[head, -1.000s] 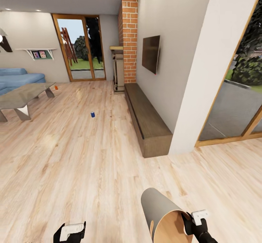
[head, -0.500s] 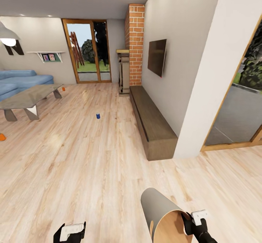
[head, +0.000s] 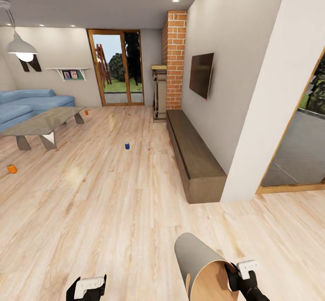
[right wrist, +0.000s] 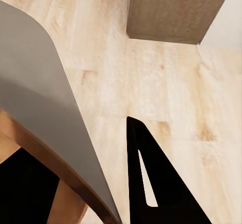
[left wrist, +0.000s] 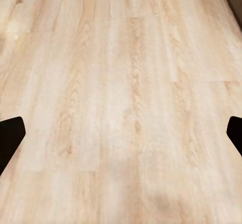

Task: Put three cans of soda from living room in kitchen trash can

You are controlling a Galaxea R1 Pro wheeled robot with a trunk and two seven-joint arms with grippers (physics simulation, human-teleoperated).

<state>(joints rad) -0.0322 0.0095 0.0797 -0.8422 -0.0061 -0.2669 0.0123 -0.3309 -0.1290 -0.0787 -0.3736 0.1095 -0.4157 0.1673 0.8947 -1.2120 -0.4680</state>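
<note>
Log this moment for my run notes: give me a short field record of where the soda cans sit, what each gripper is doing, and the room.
room: living room with red-brick fireplace column, black wall TV, long dark wooden bench
dark blue soda can: upright on the pale wood floor, mid-room
orange soda can: on the floor, near the low table's front end
second orange can: on the floor beyond the glossy grey low table
right gripper: clamped on the rim of the tilted grey-beige trash can
left gripper: open, empty
</note>
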